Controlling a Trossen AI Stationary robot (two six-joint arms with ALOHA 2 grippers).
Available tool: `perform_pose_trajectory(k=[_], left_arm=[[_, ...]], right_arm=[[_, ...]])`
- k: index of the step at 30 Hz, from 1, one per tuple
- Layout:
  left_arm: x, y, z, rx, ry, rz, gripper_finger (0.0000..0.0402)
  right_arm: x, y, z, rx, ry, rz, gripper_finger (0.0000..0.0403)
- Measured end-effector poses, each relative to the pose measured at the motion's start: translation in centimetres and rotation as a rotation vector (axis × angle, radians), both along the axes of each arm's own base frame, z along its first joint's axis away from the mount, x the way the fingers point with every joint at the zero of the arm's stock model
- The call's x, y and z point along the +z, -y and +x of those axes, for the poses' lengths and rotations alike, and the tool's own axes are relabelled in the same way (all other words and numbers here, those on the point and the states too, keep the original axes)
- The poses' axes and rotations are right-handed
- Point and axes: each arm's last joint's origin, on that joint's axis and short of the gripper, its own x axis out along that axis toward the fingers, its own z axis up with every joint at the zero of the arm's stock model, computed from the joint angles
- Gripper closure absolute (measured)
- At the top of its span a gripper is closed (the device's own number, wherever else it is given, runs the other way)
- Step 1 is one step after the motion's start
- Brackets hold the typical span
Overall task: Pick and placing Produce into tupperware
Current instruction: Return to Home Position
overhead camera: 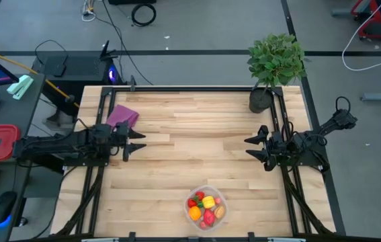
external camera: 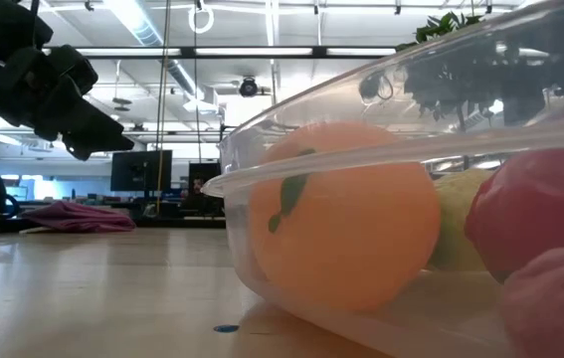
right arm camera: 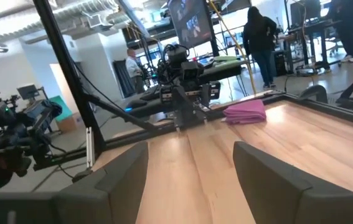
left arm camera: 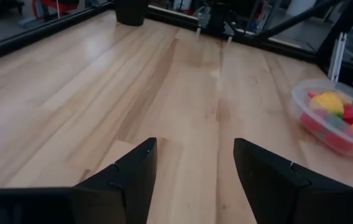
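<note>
Table (overhead camera: 197, 134): bare wood across the centre, with a wide open lane between the left gripper (overhead camera: 138, 143) at the left edge and the right gripper (overhead camera: 252, 148) at the right edge, both with fingers spread and tips pointing inward. Obstacles: purple cloth (overhead camera: 122, 117), back left corner, just beside the left arm; potted plant (overhead camera: 275, 64), back right corner, foliage spreading over the rail; tupperware (overhead camera: 205, 187), middle of the opposite edge, holding produce (overhead camera: 204, 207), well apart from both grippers, open from above.
</note>
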Motion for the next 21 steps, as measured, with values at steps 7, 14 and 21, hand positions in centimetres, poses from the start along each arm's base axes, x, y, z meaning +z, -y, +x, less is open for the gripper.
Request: perform_pose_trajectory(k=[7,14,21], left_arm=[[0.07,0.01,0.03,-0.001,0.011,-0.009,0.0184],[0.11,0.01,0.05,-0.003,0.018,-0.008,0.0186],[0.41,0.45,-0.07,-0.042,0.053,-0.003,0.0193]], right_arm=[[0.0,0.0,0.0,0.0,0.0,0.0,0.0157],[0.01,0.0,0.0,0.0,0.001,0.0,0.0157],[0.02,0.01,-0.01,-0.001,0.002,0.0,0.0157]])
